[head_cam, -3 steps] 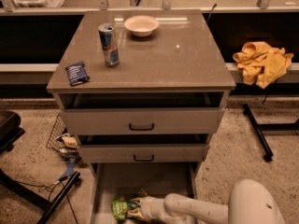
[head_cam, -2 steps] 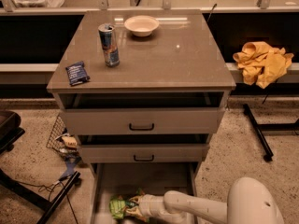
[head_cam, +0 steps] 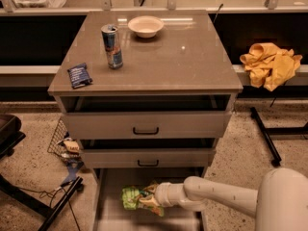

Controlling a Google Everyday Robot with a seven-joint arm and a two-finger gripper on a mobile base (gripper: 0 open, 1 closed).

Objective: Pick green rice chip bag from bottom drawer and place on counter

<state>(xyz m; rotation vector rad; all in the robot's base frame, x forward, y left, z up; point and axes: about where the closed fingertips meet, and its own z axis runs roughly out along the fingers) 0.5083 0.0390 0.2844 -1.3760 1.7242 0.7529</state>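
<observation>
Camera view only, quick: where's your gripper (head_cam: pixel 148 200)?

Me: Low, at frame bottom, inside the open bottom drawer (head_cam: pixel 144 222). My arm (head_cam: pixel 216 196) comes in from the right, and the claw points left.

QA: Claw state?

Me: Pinching the green rice chip bag (head_cam: pixel 131 197) at its right edge.

QA: So where's the bag?

Me: In the bottom drawer, left of centre, crumpled, just under the front of the middle drawer (head_cam: pixel 147 157). I can't tell if it's touching the drawer floor. It isn't on the counter (head_cam: pixel 159 61).

QA: What's on the counter?

Me: Can (head_cam: pixel 111 46) upright at left, pale bowl (head_cam: pixel 146 26) near the back edge, dark blue packet (head_cam: pixel 79 75) flat by the front-left corner. All well apart from each other.

QA: Other drawers?

Me: Top drawer (head_cam: pixel 144 124) and middle drawer are both pulled out partway.

QA: Anything else?

Me: Yellow cloth (head_cam: pixel 269 64) on the ledge to the right of the cabinet.
</observation>
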